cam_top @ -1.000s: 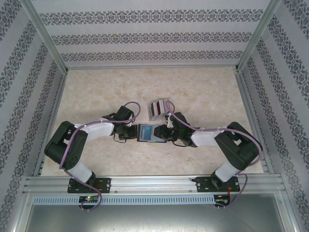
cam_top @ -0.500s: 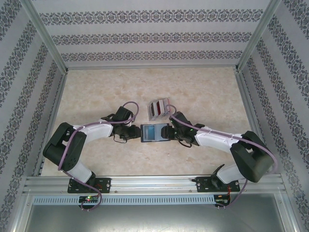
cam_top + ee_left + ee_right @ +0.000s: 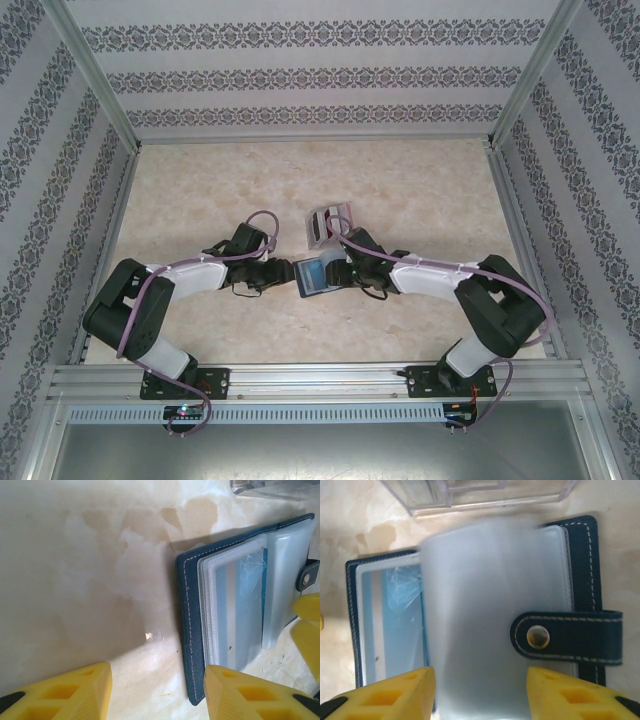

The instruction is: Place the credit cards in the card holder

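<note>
— At the middle of the table (image 3: 420, 190), where is the card holder (image 3: 318, 276)?
— Lying open between both arms, a blue card (image 3: 395, 630) in one clear sleeve.
— Left jaws?
— Apart, empty, just beside its navy edge.
— Right jaws?
— Apart above the sleeves, gripping nothing.

The navy-blue card holder (image 3: 314, 277) lies open and flat near the middle of the table (image 3: 200, 190). One of its clear sleeves (image 3: 485, 605) is blurred, and a blue card (image 3: 395, 625) sits in the left one. Its snap strap (image 3: 567, 637) crosses the right half. The other credit cards (image 3: 329, 224), red, dark and white, stand on edge just beyond it.
</note>
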{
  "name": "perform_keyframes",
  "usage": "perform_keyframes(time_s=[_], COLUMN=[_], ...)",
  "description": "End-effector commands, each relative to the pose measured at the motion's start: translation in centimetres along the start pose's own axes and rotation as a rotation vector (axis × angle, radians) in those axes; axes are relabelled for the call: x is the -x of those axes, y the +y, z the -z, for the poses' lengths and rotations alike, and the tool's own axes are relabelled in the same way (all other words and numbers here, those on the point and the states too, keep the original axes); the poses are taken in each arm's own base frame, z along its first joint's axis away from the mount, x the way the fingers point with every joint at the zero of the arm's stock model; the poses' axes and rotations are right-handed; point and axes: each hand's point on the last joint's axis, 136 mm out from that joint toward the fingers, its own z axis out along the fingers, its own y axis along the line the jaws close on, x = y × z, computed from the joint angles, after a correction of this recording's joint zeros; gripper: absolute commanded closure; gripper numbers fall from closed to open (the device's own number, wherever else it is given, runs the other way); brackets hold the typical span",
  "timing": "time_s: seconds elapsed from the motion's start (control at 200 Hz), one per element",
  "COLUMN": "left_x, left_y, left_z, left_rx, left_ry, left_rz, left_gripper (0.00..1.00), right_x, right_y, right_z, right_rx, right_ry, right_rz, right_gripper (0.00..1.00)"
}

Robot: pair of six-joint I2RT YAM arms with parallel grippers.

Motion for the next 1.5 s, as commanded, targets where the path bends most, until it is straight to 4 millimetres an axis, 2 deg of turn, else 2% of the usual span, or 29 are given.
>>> perform_keyframes(time_s=[0.0, 0.15, 0.225, 0.315, 0.435, 0.704, 0.904, 1.149, 1.329, 1.494], left_x=[-0.4, -0.3, -0.1, -0.1, 0.0, 0.3, 1.0, 1.2, 1.1, 0.9], left_y=[-1.2, -1.6, -1.9, -2.1, -2.3, -2.5, -3.5, -3.9, -4.3, -3.6], left_z=[0.0, -0.2, -0.5, -1.1, -1.5, -1.1, 1.0, 3.9, 3.5, 2.5], left_rx=[-0.071, -0.095, -0.117, -0.14, -0.161, -0.151, -0.141, -0.099, -0.085, -0.065], left_ry=[0.016, 0.015, 0.016, 0.028, 0.029, 0.02, -0.033, -0.099, -0.082, -0.063], left_rz=[0.007, 0.006, 0.012, 0.025, 0.036, 0.019, -0.02, -0.072, -0.093, -0.079], left_gripper=[0.49, 0.5, 0.51, 0.51, 0.52, 0.52, 0.54, 0.53, 0.5, 0.53], right_x=[0.8, 0.9, 0.7, 0.0, -0.5, -1.9, -2.5, -3.0, -3.1, -2.4], right_y=[-1.4, -3.9, -4.1, -3.2, -2.1, 2.1, 5.4, 8.2, 8.5, 6.3], right_z=[2.0, 1.9, 1.2, 0.2, -0.9, -2.2, -2.5, -3.3, -4.0, -3.5], right_rx=[-0.012, -0.019, 0.017, 0.075, 0.119, 0.226, 0.304, 0.373, 0.386, 0.274], right_ry=[-0.044, -0.026, -0.002, 0.043, 0.075, 0.114, 0.127, 0.143, 0.141, 0.083], right_rz=[0.024, -0.021, -0.032, -0.009, -0.01, 0.021, 0.037, 0.043, 0.021, 0.024], right_gripper=[0.44, 0.44, 0.44, 0.46, 0.55, 0.61, 0.64, 0.65, 0.6, 0.55])
